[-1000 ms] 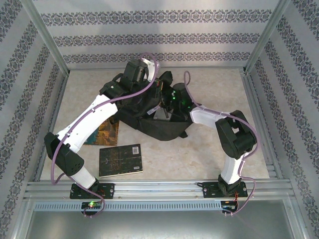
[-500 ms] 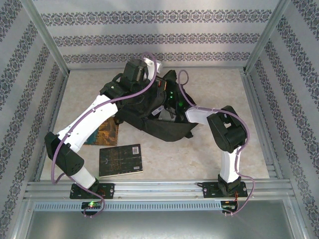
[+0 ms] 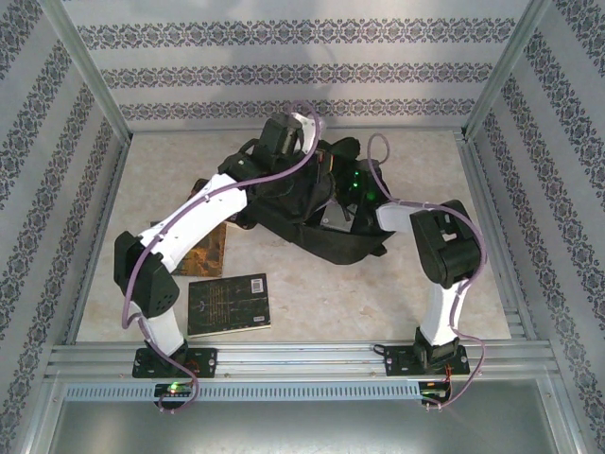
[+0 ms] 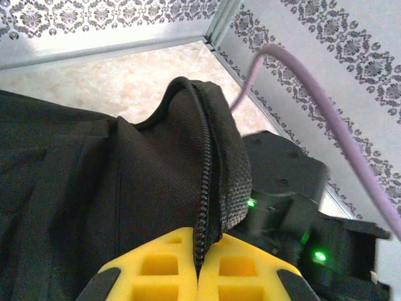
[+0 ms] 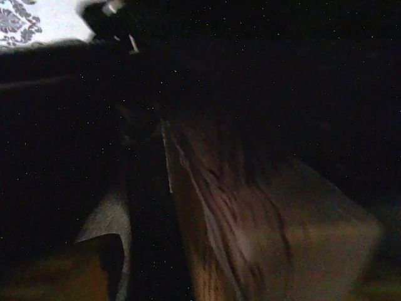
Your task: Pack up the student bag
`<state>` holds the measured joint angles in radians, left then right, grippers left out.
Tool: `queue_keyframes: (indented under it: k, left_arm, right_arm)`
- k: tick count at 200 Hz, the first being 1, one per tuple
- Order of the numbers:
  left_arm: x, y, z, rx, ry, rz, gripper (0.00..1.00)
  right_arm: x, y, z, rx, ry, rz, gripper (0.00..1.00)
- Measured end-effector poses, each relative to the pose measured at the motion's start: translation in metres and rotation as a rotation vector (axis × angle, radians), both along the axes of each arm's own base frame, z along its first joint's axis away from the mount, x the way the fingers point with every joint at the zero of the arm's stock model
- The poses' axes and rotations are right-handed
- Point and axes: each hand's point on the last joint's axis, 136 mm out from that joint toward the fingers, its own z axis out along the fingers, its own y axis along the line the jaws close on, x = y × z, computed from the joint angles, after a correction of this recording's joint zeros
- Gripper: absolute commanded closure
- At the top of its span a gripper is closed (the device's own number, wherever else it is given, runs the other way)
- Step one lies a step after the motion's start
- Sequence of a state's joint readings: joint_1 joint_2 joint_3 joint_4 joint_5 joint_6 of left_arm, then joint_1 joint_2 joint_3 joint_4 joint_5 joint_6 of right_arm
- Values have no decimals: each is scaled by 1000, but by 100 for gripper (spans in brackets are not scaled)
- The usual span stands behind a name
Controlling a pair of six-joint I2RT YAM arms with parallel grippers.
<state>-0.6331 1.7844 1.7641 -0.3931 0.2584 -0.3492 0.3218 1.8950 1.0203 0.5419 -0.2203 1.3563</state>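
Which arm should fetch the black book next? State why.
Right, probably. The left hand is shut on the zip edge of the backpack, holding it up; letting go might drop it. The black book lies nearer the left base, though.

student bag (image 3: 326, 241): black fabric, black zip. left gripper (image 4: 199, 254): yellow pads (image 4: 156, 273). Cable (image 4: 326, 94) lilac. Table (image 3: 312, 303) mottled beige. Walls (image 3: 284, 66) white, grey floral stripes. Nearer book (image 3: 228, 304) dark.
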Motion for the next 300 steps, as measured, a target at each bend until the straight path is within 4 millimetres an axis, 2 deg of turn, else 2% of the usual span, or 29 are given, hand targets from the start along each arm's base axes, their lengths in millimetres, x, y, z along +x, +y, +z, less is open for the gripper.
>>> queue_keyframes:
  k: [18, 40, 61, 85, 100, 116, 130, 152, 179, 201, 221, 242, 256, 267, 278, 300]
  left_arm:
    - [8, -4, 3, -9, -5, 13, 100]
    - [16, -6, 2, -11, -3, 34, 100]
    - [19, -7, -6, -2, 12, 46, 100]
    - [22, -7, -12, -9, 34, 63, 100]
    - [23, -9, -18, -14, 57, 73, 85]
    - [26, -13, -29, -17, 86, 81, 61]
    - [26, -18, -41, -10, 112, 83, 49]
    - [20, -23, -53, 12, 140, 91, 40]
    - [11, -17, -46, 51, 144, 115, 39]
    - [-5, 4, -26, 66, 116, 139, 25]
    - [-39, 29, 0, 26, 73, 126, 16]
    - [-80, 55, 20, -45, 51, 105, 16]
    - [-94, 68, 24, -66, 53, 117, 17]
    - [-100, 79, 18, -63, 68, 148, 17]
    - [-106, 94, 1, -36, 111, 201, 18]
    - [-123, 134, -55, 72, 246, 322, 21]
  right_arm:
    - [-15, -13, 12, -11, -4, -1, 28]
    - [-41, -31, 38, -25, -37, -6, 27]
    - [-62, -46, 67, -34, -94, -7, 30]
    - [-91, -64, 92, -85, -120, -17, 36]
    - [-111, -77, 104, -158, -117, -33, 39]
    - [-132, -90, 113, -251, -95, -54, 42]
    - [-147, -103, 121, -332, -80, -68, 42]
    - [-165, -121, 136, -470, -65, -77, 44]
    - [-179, -132, 145, -597, -65, -52, 49]
    - [-191, -126, 139, -658, -51, 15, 47]
    - [-199, -116, 136, -692, -42, 79, 44]
    - [-205, -109, 140, -715, -52, 128, 44]
    - [-207, -101, 144, -731, -73, 168, 45]
    - [-209, -89, 146, -741, -95, 221, 46]
    - [-213, -69, 144, -756, -117, 300, 48]
    - [-226, -27, 129, -795, -143, 477, 59]
